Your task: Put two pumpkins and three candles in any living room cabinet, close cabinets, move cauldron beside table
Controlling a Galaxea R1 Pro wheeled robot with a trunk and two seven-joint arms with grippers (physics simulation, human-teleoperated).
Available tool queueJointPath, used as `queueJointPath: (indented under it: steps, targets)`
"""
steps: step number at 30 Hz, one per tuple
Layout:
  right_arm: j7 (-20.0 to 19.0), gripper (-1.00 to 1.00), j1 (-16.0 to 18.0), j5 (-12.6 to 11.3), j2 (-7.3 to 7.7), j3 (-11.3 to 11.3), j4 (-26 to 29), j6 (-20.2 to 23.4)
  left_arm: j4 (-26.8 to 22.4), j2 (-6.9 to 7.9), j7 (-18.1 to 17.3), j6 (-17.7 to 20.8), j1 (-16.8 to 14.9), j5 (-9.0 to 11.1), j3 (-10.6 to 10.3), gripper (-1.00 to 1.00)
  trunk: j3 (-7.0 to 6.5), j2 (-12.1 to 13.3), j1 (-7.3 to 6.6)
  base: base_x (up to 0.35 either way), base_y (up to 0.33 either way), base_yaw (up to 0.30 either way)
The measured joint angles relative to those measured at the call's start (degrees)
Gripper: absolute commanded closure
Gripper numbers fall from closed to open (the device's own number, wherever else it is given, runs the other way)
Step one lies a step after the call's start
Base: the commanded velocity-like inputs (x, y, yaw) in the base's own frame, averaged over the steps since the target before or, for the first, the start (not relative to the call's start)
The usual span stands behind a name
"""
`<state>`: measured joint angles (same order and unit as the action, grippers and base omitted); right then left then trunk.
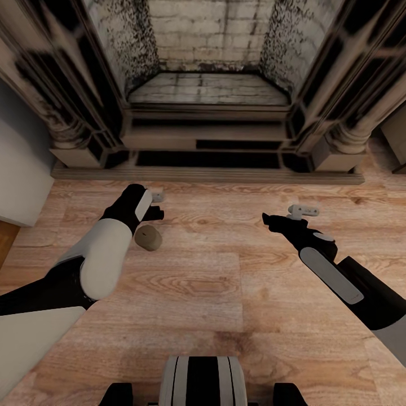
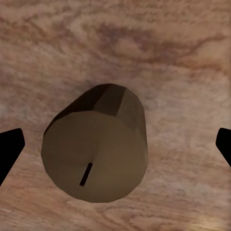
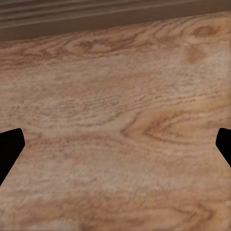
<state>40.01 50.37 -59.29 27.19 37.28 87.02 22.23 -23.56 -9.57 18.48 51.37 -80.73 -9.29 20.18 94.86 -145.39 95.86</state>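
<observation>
The left gripper (image 2: 115, 144) hangs with its jaws spread wide, straddling a candle (image 2: 96, 151) that stands upright on the wooden floor (image 1: 225, 282), wick up, untouched by either fingertip. It sits well out from the fireplace (image 1: 208, 113) hearth edge. To grasp cleanly, I'd lower straight down until the fingers flank the candle's sides, then close evenly. The right gripper (image 3: 115, 144) is also spread, over bare floor.
</observation>
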Motion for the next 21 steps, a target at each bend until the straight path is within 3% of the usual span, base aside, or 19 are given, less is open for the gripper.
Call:
queueJointPath:
  steps: [15, 21]
  targets:
    - [0.0, -1.0, 0.0, 0.0, -0.06, 0.2, -0.1, 0.0, -0.1, 1.78, -0.2, 0.0, 0.0, -0.1, -0.1, -1.0, 0.0, 0.0, 0.0, 0.0, 0.0, 0.0]
    - [0.0, -1.0, 0.0, 0.0, -0.08, 0.1, 0.0, 0.0, -0.1, 2.35, -0.1, 0.0, 0.0, -0.1, -0.1, -1.0, 1.32, -0.1, 0.16, 0.0, 0.0, 0.0]
